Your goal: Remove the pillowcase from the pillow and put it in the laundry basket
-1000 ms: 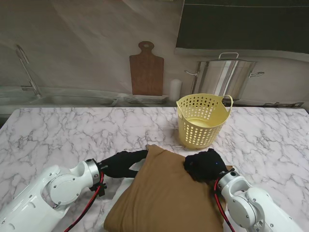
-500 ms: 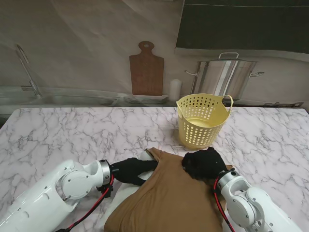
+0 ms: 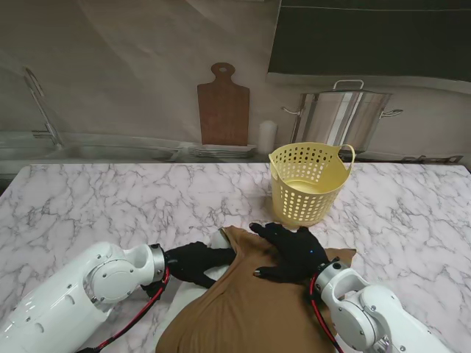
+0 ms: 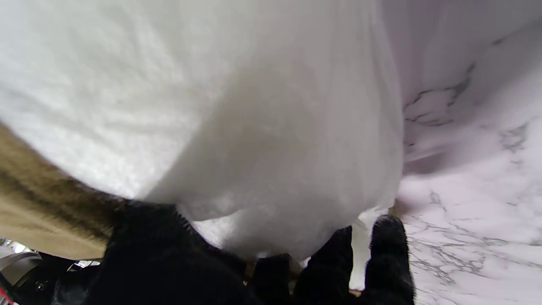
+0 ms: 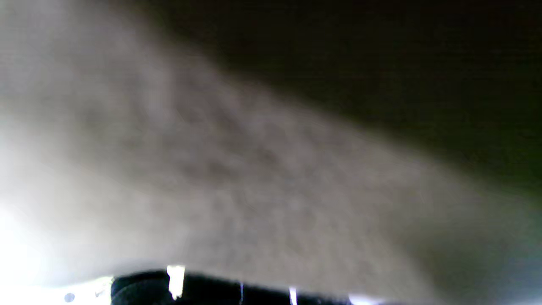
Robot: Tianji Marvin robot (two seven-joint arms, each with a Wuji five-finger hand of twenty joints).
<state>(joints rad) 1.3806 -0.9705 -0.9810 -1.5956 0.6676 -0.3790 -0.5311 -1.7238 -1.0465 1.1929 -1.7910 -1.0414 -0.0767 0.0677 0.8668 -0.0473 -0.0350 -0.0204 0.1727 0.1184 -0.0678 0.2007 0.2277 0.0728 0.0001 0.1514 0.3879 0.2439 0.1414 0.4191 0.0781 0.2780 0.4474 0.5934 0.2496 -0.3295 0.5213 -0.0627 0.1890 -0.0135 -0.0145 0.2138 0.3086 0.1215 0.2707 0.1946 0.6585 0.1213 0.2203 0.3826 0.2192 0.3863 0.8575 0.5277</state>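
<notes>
Brown fabric pillowcase [image 3: 243, 301] lies nearest me, its long axis running away toward the yellow perforated laundry basket [image 3: 307, 182]. The right hand [image 3: 288, 250] is spread flat upon it, grasping nothing. The left hand [image 3: 196, 261] is clenched on the white pillow [image 4: 203, 106], shown only by the left wrist view.

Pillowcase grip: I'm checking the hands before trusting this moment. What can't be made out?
- Left hand: its fingertips go under the brown pillowcase edge in the stand view; the left wrist view shows mostly white pillow, so the grasp is unclear.
- Right hand: the right wrist view is blurred fabric.
- Pillowcase's near end: cut off by the stand view's edge.
</notes>
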